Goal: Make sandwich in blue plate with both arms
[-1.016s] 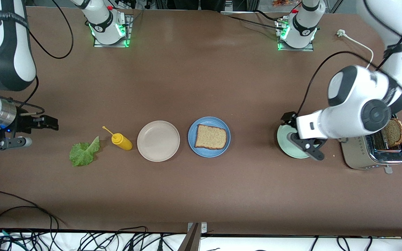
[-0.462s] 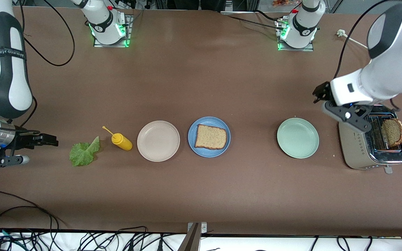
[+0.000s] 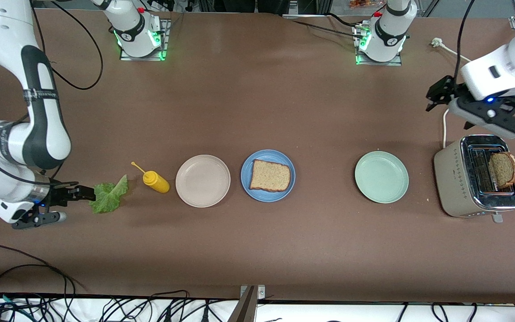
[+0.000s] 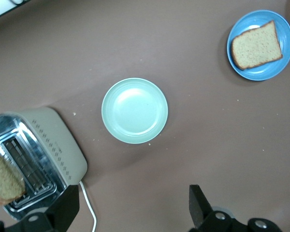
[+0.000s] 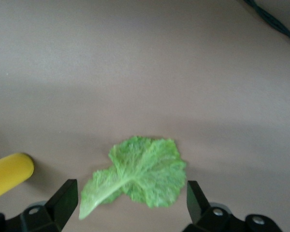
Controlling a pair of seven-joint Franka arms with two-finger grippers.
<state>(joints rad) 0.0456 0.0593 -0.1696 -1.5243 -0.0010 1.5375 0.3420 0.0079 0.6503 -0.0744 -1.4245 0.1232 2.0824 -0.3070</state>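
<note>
Grippers first: we see two, both spread wide and holding nothing. Our right gripper (image 3: 88, 194) hangs over the one lettuce leaf (image 3: 109, 195), fingers straddling it in the right wrist view. Our left gripper (image 3: 437, 95) hangs over bare table near the toaster (image 3: 452, 181). We count two bread slices: one (image 3: 270, 175) on the blue plate (image 3: 246, 187), one (image 3: 503, 169) standing in the toaster. Three plates in all, with beige (image 3: 203, 180) and pale green (image 3: 381, 177), plus one yellow bottle (image 3: 156, 181).
</note>
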